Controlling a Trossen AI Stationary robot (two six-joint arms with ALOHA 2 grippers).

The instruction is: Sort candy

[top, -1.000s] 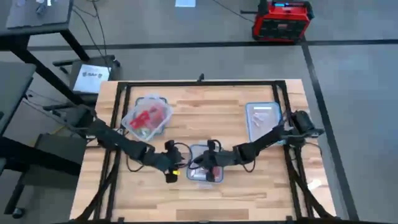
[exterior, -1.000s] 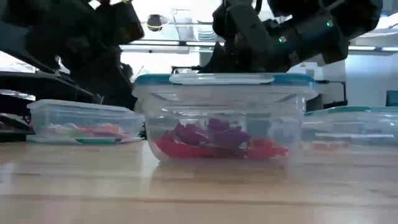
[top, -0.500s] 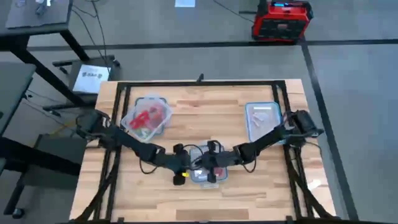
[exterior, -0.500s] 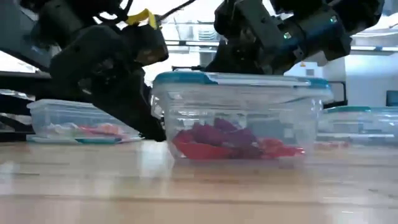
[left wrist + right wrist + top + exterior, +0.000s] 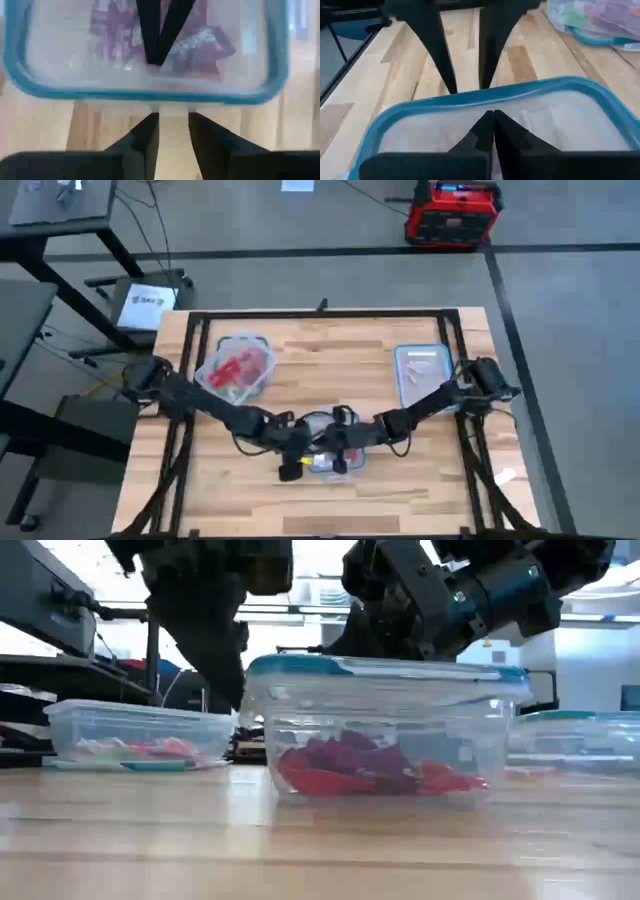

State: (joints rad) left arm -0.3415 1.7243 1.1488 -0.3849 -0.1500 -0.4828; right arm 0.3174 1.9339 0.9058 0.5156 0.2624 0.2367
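A clear tub [image 5: 385, 730] with a blue-rimmed lid [image 5: 325, 458] stands near the table's near edge. Red and purple candy [image 5: 370, 765] lies on its bottom. My left gripper [image 5: 171, 117] is open at the lid's left rim, with a finger on either side of a small clear tab [image 5: 170, 107]. My right gripper [image 5: 493, 117] is shut over the lid, coming in from the right. In the high view both grippers [image 5: 308, 453] [image 5: 338, 450] meet over this tub. My left gripper has its fingertips [image 5: 451, 85] at the lid's blue rim [image 5: 125, 94], coming from the table's left and slanting down. I cannot tell whether they touch the rim or the tab. My right gripper sets its shut fingertips [image 5: 157, 59] on the lid's clear panel [image 5: 530, 125] near the left rim, slanting down from the table's right. The lidded tub stands on the table.
A second tub [image 5: 238, 367] with red candy stands far left and shows in the low view [image 5: 135, 735] too. A lidded tub [image 5: 422, 370] stands far right, beside the right arm. Black frame rails [image 5: 320, 313] border the table. Bare wood lies between the tubs.
My left gripper has moved right, toward the tub, from beside it up to the lid's left rim. Early in that second the tub slid a little toward the table's right. My right gripper has stayed shut on the lid.
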